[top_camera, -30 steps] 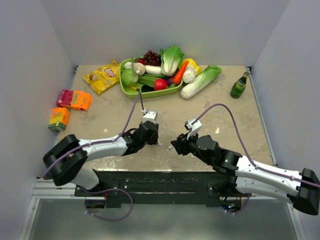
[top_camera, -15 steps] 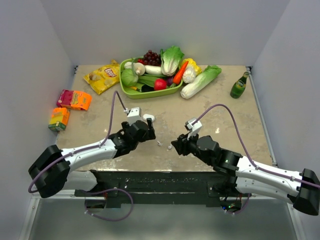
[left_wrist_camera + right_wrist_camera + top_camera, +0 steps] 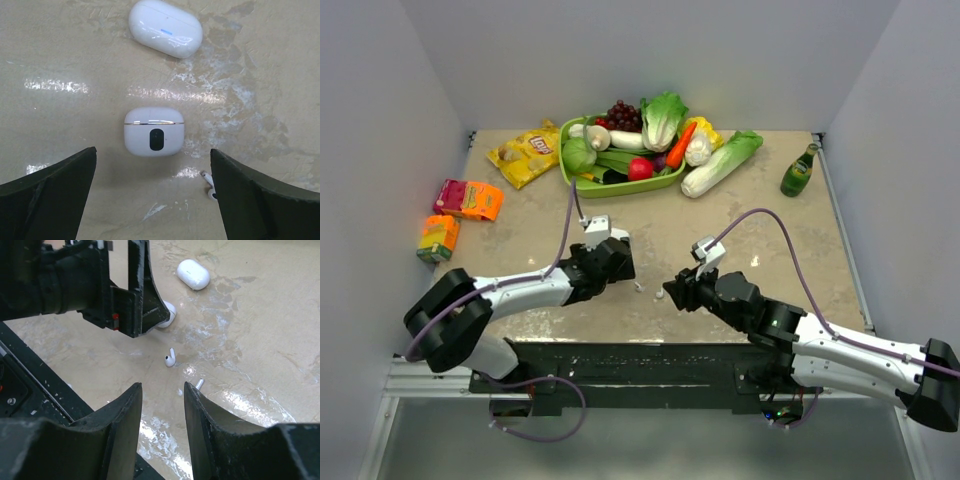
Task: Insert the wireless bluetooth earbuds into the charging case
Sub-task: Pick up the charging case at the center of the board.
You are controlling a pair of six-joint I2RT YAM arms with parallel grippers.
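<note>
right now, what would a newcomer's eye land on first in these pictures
Probably the green tray heaped with bright vegetables at the far edge of the table, the biggest splash of colour in the top view. Next, near the front, the left gripper hangs open over a white charging case, with a second case just beyond it. Two tiny white earbuds lie loose on the table in front of the right gripper.

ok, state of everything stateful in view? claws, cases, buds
Left claw: open wide, empty.
Right claw: open, empty.
Near case: lid shut, lying on table.
Far case: lid shut, lying on table.
Earbud: loose on table, not in a case.
Second earbud: loose on table beside Right claw.
</note>
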